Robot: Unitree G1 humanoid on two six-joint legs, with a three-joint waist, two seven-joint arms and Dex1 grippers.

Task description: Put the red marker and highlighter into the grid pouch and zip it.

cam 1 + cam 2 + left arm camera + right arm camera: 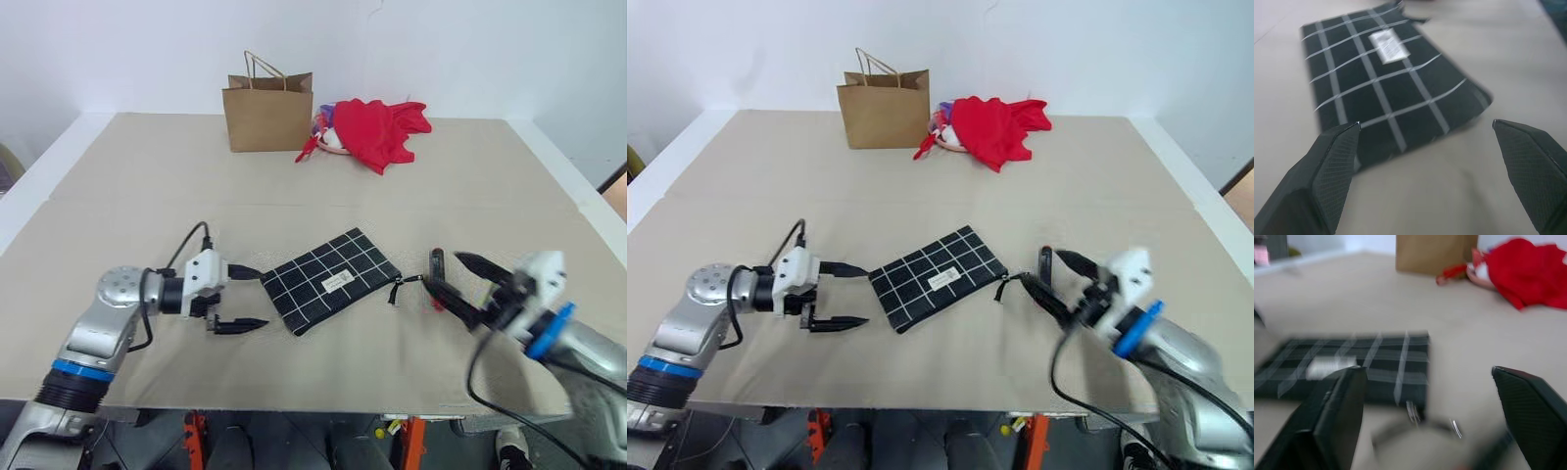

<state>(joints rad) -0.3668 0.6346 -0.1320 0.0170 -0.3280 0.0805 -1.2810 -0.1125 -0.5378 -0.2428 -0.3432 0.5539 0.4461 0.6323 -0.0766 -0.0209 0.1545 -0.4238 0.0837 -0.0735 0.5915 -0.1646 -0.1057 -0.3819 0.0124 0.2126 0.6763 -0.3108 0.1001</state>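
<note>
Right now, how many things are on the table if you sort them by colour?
Brown: 1, the paper bag
Red: 1, the red cloth
Black with white lines: 1, the grid pouch
Black and red: 1, the red marker
Total: 4
Something pink and white peeks out beside the cloth, too hidden to count.

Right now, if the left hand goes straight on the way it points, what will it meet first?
Most likely the near short end of the grid pouch: the open left hand points at it, with bare table between.
</note>
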